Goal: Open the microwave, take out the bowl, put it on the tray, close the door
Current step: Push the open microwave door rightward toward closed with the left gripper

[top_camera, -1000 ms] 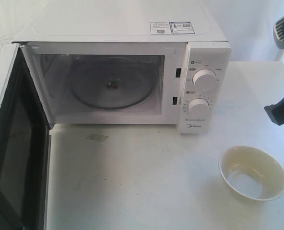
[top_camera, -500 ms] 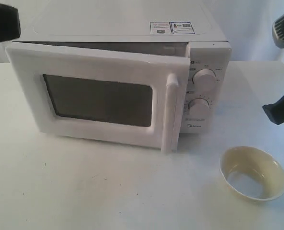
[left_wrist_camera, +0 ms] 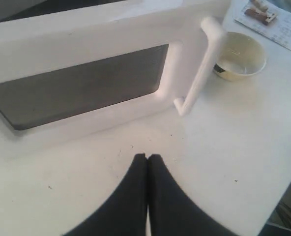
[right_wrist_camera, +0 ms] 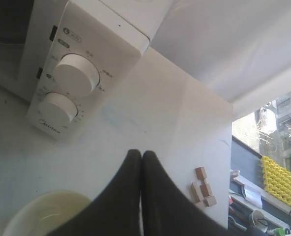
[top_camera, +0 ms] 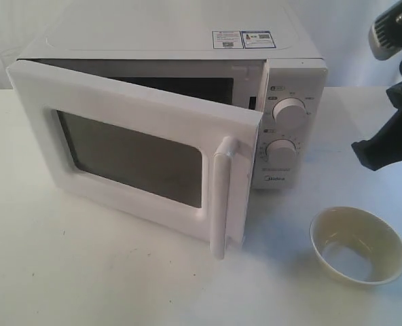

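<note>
The white microwave [top_camera: 187,47] stands at the back of the table, and its door [top_camera: 119,95] hangs partly ajar with the bar handle [top_camera: 221,197] swung out toward the front. The cream-yellow bowl [top_camera: 357,244] sits upright on the white table at the front right, apart from both grippers. No tray shows on the table. My left gripper [left_wrist_camera: 148,157] is shut and empty, high over the table in front of the door [left_wrist_camera: 86,34]. My right gripper [right_wrist_camera: 141,153] is shut and empty too, hovering above the bowl [right_wrist_camera: 42,214], right of the knobs [right_wrist_camera: 76,73].
Several small wooden blocks [right_wrist_camera: 203,187] lie on the table to the right of the microwave. The table edge [right_wrist_camera: 231,162] runs just beyond them. A paper sheet [left_wrist_camera: 276,24] lies past the bowl [left_wrist_camera: 239,56].
The door went from wide open to almost shut, then swung back out a little. The left gripper has left the exterior view. The right arm shifted slightly left.
</note>
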Available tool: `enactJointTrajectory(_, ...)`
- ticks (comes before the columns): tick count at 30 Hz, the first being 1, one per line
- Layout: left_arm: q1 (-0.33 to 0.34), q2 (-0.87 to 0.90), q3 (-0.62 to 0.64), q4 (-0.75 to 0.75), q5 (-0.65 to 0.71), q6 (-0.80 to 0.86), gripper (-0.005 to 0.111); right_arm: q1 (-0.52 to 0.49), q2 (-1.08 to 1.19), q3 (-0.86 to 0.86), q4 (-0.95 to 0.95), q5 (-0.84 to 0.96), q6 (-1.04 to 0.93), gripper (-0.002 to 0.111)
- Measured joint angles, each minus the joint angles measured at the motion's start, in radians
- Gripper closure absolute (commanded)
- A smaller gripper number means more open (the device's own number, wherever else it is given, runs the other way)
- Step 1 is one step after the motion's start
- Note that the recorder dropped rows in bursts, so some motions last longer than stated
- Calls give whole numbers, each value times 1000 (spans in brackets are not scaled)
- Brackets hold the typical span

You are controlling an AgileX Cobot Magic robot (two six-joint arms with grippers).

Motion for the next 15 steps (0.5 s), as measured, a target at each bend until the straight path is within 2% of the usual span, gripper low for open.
enactJointTrajectory(5, 0, 101, 0, -53, -4, -22, 107, 0, -2, 0, -24, 59, 0, 108)
enactJointTrajectory(12, 0, 297, 0, -277, -8, 165, 107, 0, -6, 0, -39, 74, 0, 108)
enactJointTrajectory(15, 0, 371, 0, -296, -19, 227, 107, 0, -6, 0, -50, 76, 0, 108)
